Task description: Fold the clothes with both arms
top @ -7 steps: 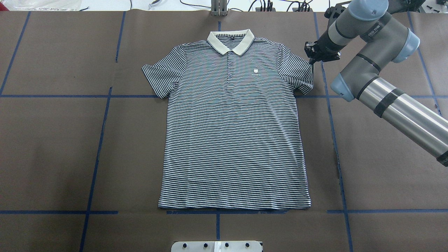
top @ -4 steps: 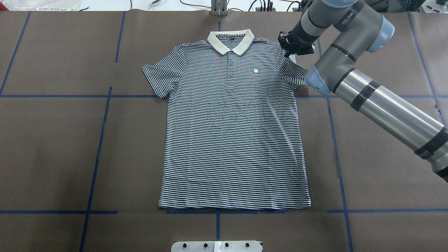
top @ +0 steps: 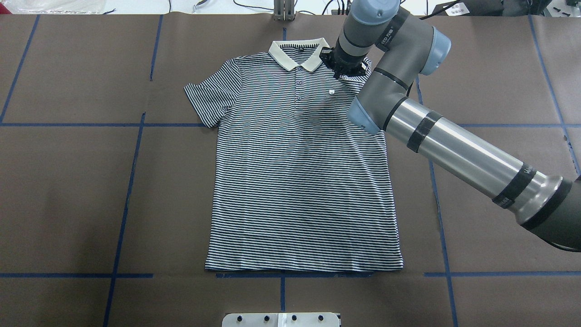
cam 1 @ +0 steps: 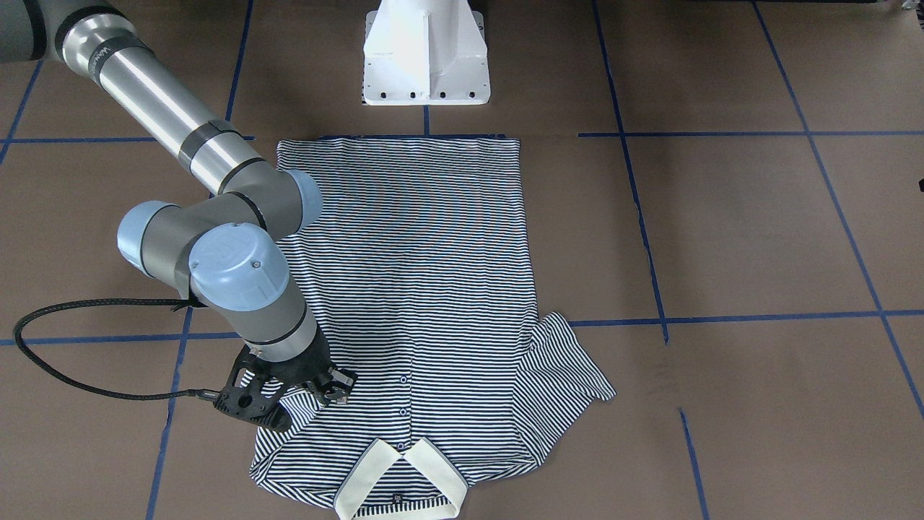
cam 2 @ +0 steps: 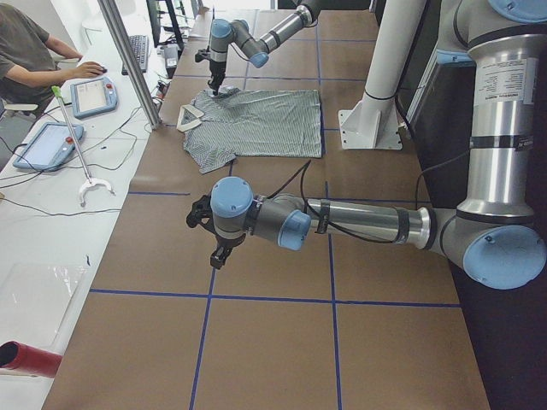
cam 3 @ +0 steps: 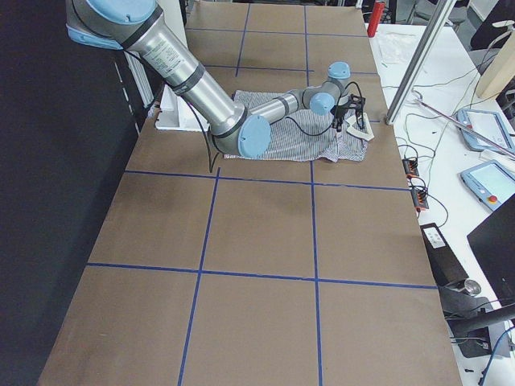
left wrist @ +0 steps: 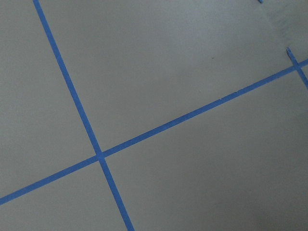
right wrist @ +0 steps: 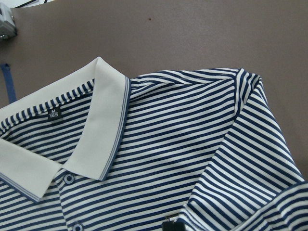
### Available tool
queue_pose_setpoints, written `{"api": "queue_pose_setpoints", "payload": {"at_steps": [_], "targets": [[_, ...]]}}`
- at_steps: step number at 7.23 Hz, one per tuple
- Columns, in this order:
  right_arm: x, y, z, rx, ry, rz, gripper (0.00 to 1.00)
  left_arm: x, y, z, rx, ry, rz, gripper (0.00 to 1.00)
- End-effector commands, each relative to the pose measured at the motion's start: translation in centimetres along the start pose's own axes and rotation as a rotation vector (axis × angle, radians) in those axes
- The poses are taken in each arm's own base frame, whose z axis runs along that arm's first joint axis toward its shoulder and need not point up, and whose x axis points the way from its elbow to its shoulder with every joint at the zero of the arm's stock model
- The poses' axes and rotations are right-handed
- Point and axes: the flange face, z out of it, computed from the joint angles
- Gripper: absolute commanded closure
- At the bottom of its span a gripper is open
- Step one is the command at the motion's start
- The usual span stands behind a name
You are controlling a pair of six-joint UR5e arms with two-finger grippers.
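Fabric of a short-sleeved polo shirt (top: 299, 181) with thin navy-and-white stripes lies face up on the brown paper-covered table (top: 68, 181), its hem toward the white pedestal base (cam 1: 426, 54). The silver-grey right arm (top: 454, 145) with light-blue joint caps reaches across it. The black two-finger right gripper (top: 346, 70) points down onto the shoulder on that arm's side.

From the wrist camera, the jaws look closed on the hem of that side's striped sleeve (right wrist: 240, 168). The sleeve is doubled in over the chest and rises to the jaws in a slack fold. The cream collar (right wrist: 106, 130) lies flat just beside the jaws, with a small dark size label (right wrist: 53, 114) inside it and small navy buttons (right wrist: 69, 178) below its point. The small white chest logo (top: 332, 92) is near the jaws on the hem side. The other sleeve (top: 206, 100) is spread flat, well apart from the jaws and across the button placket from them.

The left arm (cam 2: 367, 224) hangs over the table well apart from the shirt, its black left gripper (cam 2: 220, 254) pointing down. Only the side camera catches it, so I cannot tell whether those jaws are apart or together. Beneath them lie brown paper and a crossing of blue tape lines (left wrist: 98, 156). A person (cam 2: 21, 47) in a dark short-sleeved top sits at the white bench alongside.
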Motion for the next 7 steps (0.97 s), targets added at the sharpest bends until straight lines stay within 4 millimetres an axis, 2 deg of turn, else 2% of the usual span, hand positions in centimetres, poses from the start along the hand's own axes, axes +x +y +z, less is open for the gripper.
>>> {"api": "queue_pose_setpoints", "payload": {"at_steps": [1,2,3,4,5,6,7], "targets": [[-0.3,0.8,0.9,0.012,0.013,-0.004,1.00,0.1,0.0,0.1,0.000,0.011,-0.002,0.00],[-0.2,0.7,1.0,0.021,0.018,-0.003,1.00,0.1,0.0,0.1,0.000,0.011,-0.007,0.00],[-0.3,1.1,1.2,0.020,0.018,-0.012,0.41,0.1,-0.1,0.0,0.001,0.012,-0.010,0.00],[-1.1,2.0,1.5,0.052,0.021,-0.020,0.00,0.5,-1.0,0.0,0.005,0.012,-0.034,0.00],[-1.8,2.4,0.7,0.055,0.001,-0.006,0.00,2.4,-3.4,1.0,0.009,0.026,-0.008,0.00],[-3.4,3.5,-2.8,0.034,-0.077,-0.016,0.00,3.4,-4.5,1.4,0.021,0.035,-0.058,0.00],[-2.5,4.2,-5.1,-0.030,-0.132,-0.024,0.00,6.6,-8.8,2.1,0.032,0.061,-0.141,0.00]]}}
